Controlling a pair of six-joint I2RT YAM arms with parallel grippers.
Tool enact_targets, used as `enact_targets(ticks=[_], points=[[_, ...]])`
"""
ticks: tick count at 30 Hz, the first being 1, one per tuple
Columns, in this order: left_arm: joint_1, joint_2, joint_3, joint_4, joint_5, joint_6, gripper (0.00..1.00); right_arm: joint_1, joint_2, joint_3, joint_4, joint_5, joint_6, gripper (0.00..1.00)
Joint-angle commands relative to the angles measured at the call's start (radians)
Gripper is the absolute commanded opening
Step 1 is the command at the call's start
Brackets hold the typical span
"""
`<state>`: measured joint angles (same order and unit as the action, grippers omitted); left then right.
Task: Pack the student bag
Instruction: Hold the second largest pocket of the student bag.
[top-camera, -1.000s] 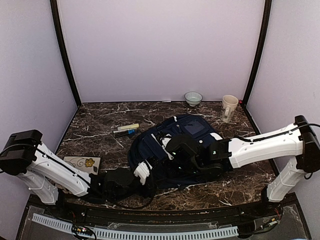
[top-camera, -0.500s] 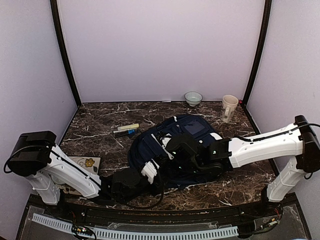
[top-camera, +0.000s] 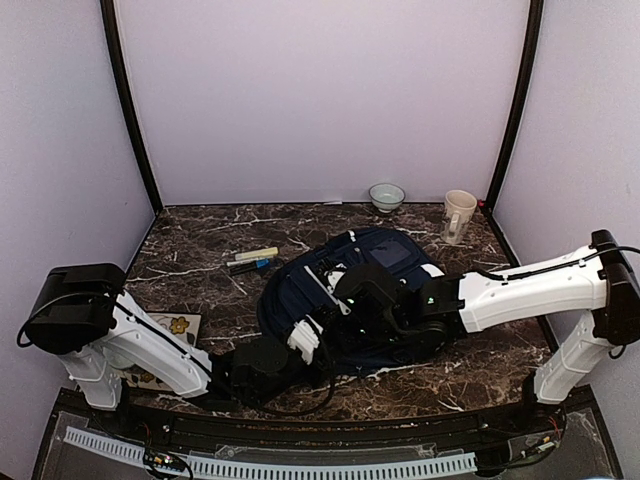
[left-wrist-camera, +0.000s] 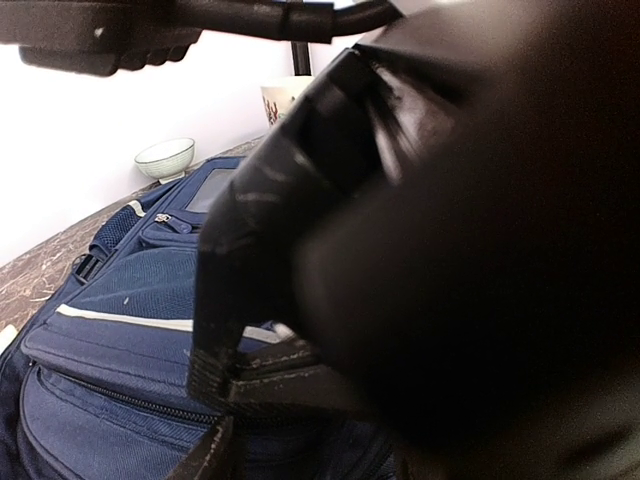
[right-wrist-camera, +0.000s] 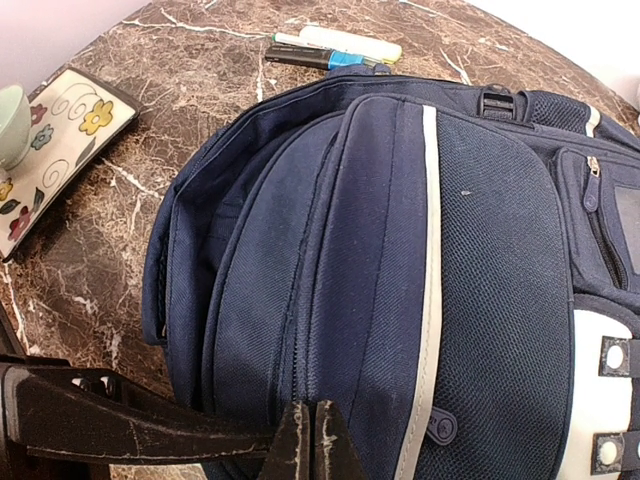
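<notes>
From above, finds the bag (top-camera: 385, 250) lying flat on the table (top-camera: 200, 240) at centre frame. Places markers (top-camera: 252, 260) to its upper left, a bowl (top-camera: 386, 196) and mug (top-camera: 458, 215) near the top edge of the table, and a flowered plate (top-camera: 170, 325) at lower left. In the right wrist view, shows the right gripper (right-wrist-camera: 313, 430) at bottom centre, jaws pressed tight together, tips against the bag's side fabric by a seam. Cannot tell whether any cloth or zip is pinched. Puts the left gripper (top-camera: 308, 338) at the bag's lower-left edge in the top view. Cannot tell how far open: left wrist view mostly blocked by a dark blurred mass, the bag and bowl showing at left.
</notes>
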<state>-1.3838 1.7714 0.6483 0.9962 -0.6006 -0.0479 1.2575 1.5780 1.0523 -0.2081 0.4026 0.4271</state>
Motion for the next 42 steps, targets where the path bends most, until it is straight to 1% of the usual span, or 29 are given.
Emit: enact_targets(ticks=[1,5,8,10,11,13,15,16,19,23,27,30,33,35,37,39,40,42], points=[[0.010,0.027,-0.003,-0.089,0.007,0.000,0.53,0.009,-0.044,0.026,0.107,0.016,-0.006,0.00],[0.009,0.016,-0.022,-0.112,0.009,-0.011,0.48,0.009,-0.039,0.033,0.105,0.017,-0.008,0.00],[0.008,0.012,-0.039,-0.108,0.008,-0.002,0.41,0.009,-0.035,0.038,0.104,0.016,-0.007,0.00],[0.004,0.009,-0.057,-0.076,0.004,0.014,0.34,0.009,-0.035,0.040,0.102,0.016,-0.007,0.00],[-0.001,0.007,-0.076,-0.040,-0.001,0.022,0.34,0.008,-0.035,0.041,0.099,0.015,-0.007,0.00],[-0.004,0.004,-0.114,0.018,0.016,0.031,0.36,0.009,-0.035,0.042,0.097,0.019,-0.006,0.00],[-0.005,0.006,-0.134,0.061,0.032,0.041,0.40,0.009,-0.035,0.045,0.093,0.019,-0.007,0.00],[-0.006,0.009,-0.135,0.067,0.040,0.047,0.43,0.009,-0.034,0.046,0.093,0.016,-0.007,0.00],[-0.009,0.020,-0.118,0.064,0.044,0.059,0.45,0.008,-0.028,0.052,0.094,0.013,-0.006,0.00],[-0.011,0.037,-0.091,0.060,0.014,0.070,0.45,0.009,-0.021,0.055,0.095,0.009,-0.007,0.00],[-0.012,0.054,-0.064,0.050,-0.073,0.085,0.45,0.008,-0.019,0.057,0.097,-0.002,-0.008,0.00],[-0.013,0.073,-0.042,0.042,-0.116,0.104,0.43,0.008,-0.019,0.054,0.102,-0.012,-0.009,0.00],[-0.012,0.088,-0.031,0.056,-0.133,0.126,0.38,0.009,-0.019,0.052,0.105,-0.014,-0.008,0.00],[-0.013,0.096,-0.025,0.070,-0.138,0.140,0.31,0.009,-0.019,0.051,0.107,-0.017,-0.007,0.00],[-0.015,0.101,-0.025,0.091,-0.143,0.155,0.21,0.008,-0.019,0.048,0.108,-0.018,-0.004,0.00],[-0.020,0.098,-0.034,0.116,-0.140,0.168,0.05,0.008,-0.021,0.045,0.108,-0.017,-0.001,0.00],[-0.024,0.095,-0.040,0.129,-0.135,0.174,0.00,0.008,-0.023,0.042,0.107,-0.015,0.002,0.00],[-0.035,0.088,-0.061,0.165,-0.106,0.192,0.00,0.009,-0.028,0.036,0.108,-0.012,0.005,0.00]])
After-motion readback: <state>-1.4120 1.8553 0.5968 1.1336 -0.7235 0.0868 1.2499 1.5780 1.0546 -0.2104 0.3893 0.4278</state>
